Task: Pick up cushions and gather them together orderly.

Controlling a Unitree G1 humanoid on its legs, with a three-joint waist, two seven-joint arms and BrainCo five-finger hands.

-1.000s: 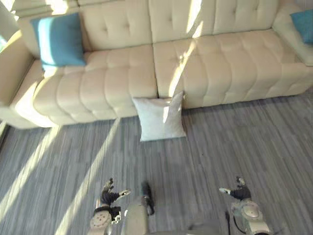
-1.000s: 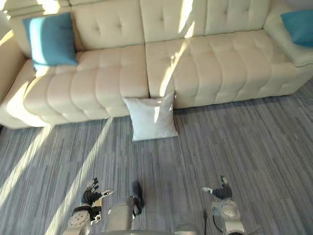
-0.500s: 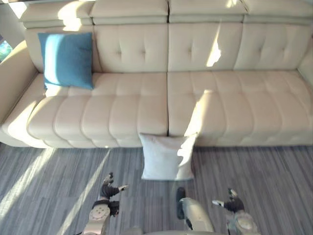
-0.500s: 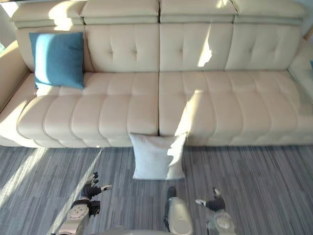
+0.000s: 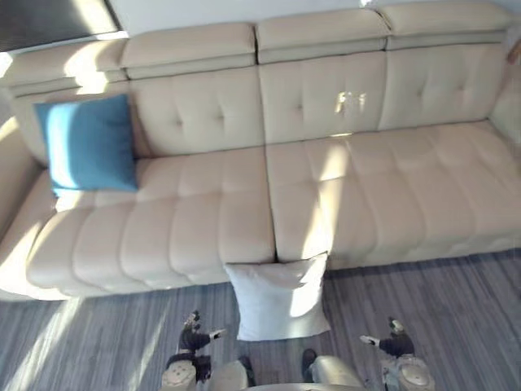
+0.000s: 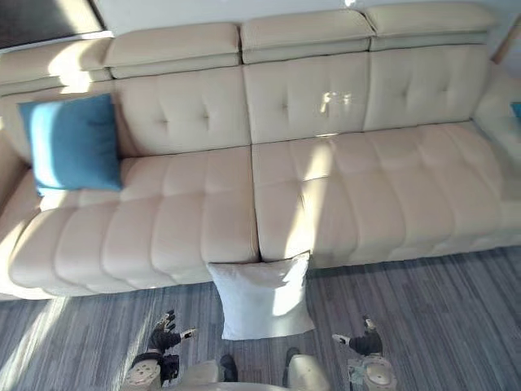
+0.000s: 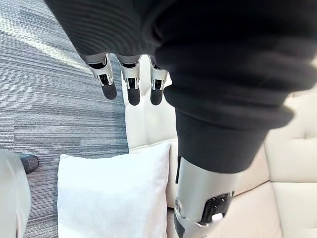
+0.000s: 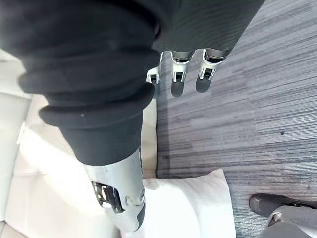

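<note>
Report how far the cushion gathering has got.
Nothing is gathered yet. The white cushion leans on the floor against the sofa front, apart from the blue cushion on the seat. The left hand and right hand hang open, empty. Left: lifting the white one and placing it by the blue.

Cream tufted sofa w/ sun patches, grey striped floor, white wall behind.

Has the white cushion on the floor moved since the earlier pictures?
No. The white cushion still leans against the front of the sofa, at the seam between two seats, as before. The whole view has shifted, so the camera moved.
</note>
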